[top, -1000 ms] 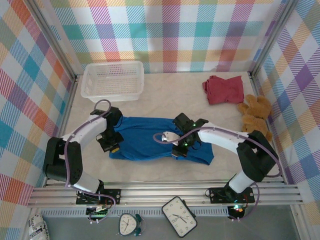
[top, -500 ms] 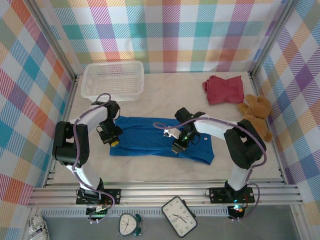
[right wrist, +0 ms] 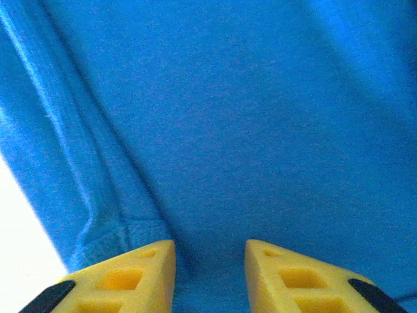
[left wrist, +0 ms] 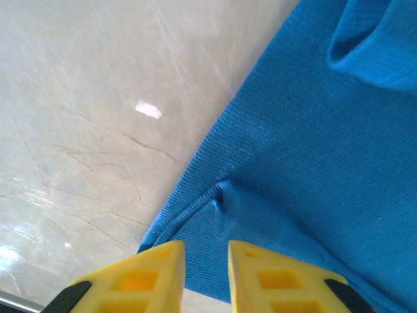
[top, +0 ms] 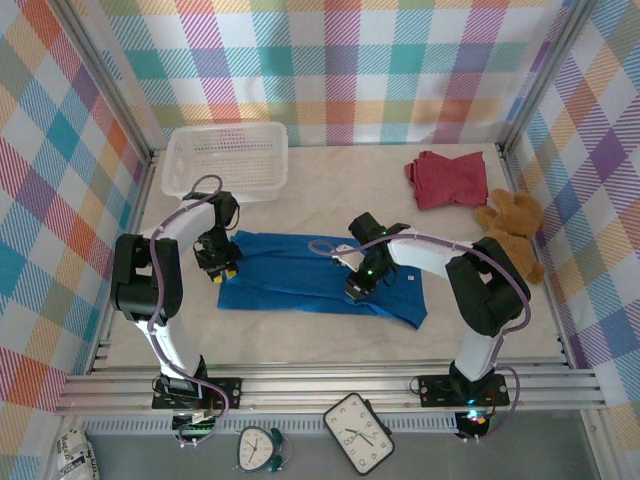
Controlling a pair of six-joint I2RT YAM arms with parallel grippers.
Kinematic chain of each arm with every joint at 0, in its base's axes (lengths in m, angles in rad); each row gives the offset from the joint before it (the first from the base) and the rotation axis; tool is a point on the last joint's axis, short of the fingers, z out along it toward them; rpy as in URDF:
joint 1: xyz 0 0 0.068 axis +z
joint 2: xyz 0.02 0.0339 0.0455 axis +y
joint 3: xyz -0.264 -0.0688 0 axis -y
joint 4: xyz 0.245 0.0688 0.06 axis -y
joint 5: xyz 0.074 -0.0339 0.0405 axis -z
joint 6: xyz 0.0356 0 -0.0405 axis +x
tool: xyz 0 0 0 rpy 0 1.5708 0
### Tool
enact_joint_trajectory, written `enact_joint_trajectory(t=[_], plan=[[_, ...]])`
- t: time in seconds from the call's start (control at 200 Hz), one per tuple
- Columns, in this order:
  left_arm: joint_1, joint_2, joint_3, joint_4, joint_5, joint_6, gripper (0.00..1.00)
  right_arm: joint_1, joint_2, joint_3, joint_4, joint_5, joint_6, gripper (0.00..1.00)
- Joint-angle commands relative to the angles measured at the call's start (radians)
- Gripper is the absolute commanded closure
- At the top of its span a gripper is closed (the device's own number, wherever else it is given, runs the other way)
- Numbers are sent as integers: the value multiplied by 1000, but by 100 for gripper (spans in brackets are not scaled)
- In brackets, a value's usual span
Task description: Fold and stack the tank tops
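Note:
A bright blue tank top (top: 300, 280) lies spread flat in the middle of the table. My left gripper (top: 223, 268) stands over its left edge, yellow fingers slightly open above the hem (left wrist: 195, 215), the cloth (left wrist: 313, 163) lying loose below. My right gripper (top: 360, 286) is low over the top's middle right, fingers parted with flat blue cloth (right wrist: 228, 117) beneath and nothing pinched. In the wrist views the left gripper (left wrist: 205, 251) and right gripper (right wrist: 210, 251) both show a gap. A dark red tank top (top: 448, 178) lies bunched at the back right.
A white mesh basket (top: 225, 160) stands at the back left. A brown teddy bear (top: 512, 232) sits against the right wall, next to the red top. Bare table (top: 300, 200) lies behind the blue top, and pale tabletop (left wrist: 98, 98) shows left of the hem.
Both grippers have gone from shut to open, letting go of the blue cloth. The left gripper has shifted slightly toward the back; the blue top has settled flat.

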Motion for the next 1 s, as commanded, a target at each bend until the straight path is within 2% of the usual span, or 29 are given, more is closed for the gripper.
enact_joint_trajectory(t=[0.0,0.14,0.295,0.42,0.535,0.68,0.79,0.995], plan=[[10,-78,27,-62,-33,8,73,-7,-39,0,31,67,21,66],[-13,-155,-37,-54,75,-26,72,-8,-59,0,34,98,18,63],[-86,-209,-172,62,238,-113,72,-15,-136,-23,12,144,18,55],[-150,-173,-217,134,273,-138,72,-25,-218,-59,-63,168,-26,47],[-155,-124,-237,189,265,-129,72,-26,-300,-100,-159,209,-56,42],[-135,-24,-239,199,215,-64,72,-24,-396,-137,-252,135,-67,41],[-78,24,-255,199,173,-17,73,15,-450,-199,-292,148,-96,40],[19,19,-233,166,102,57,73,121,-544,-311,-323,201,-177,39]])
